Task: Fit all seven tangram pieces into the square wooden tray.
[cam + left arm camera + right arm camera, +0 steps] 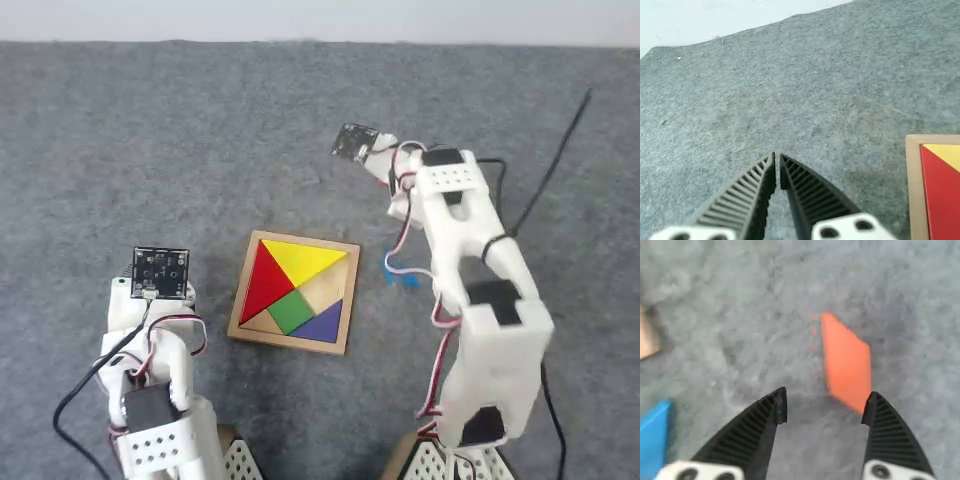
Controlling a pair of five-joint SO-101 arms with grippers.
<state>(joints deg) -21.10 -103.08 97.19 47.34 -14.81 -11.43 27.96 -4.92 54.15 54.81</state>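
Grey felt is covering the bench (150, 130). At the left, the left gripper (777, 157) is hanging over bare cloth, fingers pinched together on nothing. Mid-bench, the wooden tray (288, 339) is holding a red triangle (263, 283), yellow triangle (303, 262), green piece (291, 312) and purple piece (322, 323). Two wood-coloured patches are looking unfilled, so I'm judging it past halfway. At the right, the right gripper (827, 395) is spreading its fingers before the flat orange parallelogram (846, 360), whose long axis is pointing away from them; a blue piece (652, 440) is lying nearby.

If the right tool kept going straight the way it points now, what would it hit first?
Most likely the orange piece, lying flat on the mat just ahead of the open right tool, a little off-centre. Depth is hard to judge, so it might touch mat first.
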